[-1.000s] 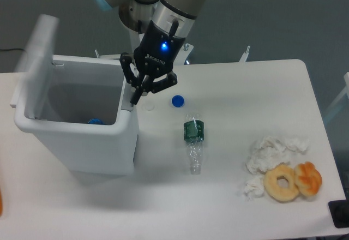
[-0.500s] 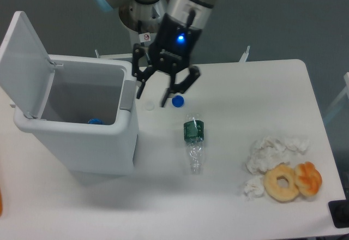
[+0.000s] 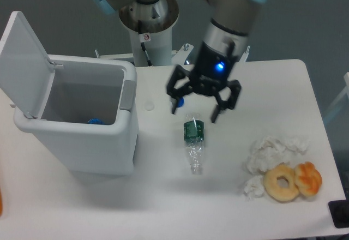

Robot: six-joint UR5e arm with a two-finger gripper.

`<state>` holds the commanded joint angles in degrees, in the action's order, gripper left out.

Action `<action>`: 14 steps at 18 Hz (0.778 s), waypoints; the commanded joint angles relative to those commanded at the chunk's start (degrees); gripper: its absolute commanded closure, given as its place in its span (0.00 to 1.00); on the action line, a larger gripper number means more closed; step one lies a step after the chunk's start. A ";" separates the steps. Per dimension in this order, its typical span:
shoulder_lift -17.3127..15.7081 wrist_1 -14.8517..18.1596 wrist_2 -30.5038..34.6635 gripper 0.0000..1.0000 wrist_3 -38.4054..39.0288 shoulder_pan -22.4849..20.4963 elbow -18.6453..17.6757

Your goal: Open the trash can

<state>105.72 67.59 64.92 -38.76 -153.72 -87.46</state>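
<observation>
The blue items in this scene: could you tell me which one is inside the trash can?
The blue item low inside the open trash can, by its front wall. The blue cap lies out on the table, partly hidden by the open gripper.

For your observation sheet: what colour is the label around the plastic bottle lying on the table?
Dark green, on the clear bottle; the fixed camera view shows it.

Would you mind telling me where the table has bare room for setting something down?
Bare tabletop lies along the front edge between the trash can and the tissues, and at the back right corner beyond the gripper. It is crowded around the bottle, and near the donut.
</observation>
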 joint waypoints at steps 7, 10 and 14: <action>6.51 0.61 18.29 0.00 -14.12 0.17 2.03; 8.45 0.27 22.69 0.00 -23.87 0.09 2.47; 9.25 -0.35 24.37 0.00 -31.55 -0.79 2.56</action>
<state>114.96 67.24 89.30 -70.31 -154.51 -84.90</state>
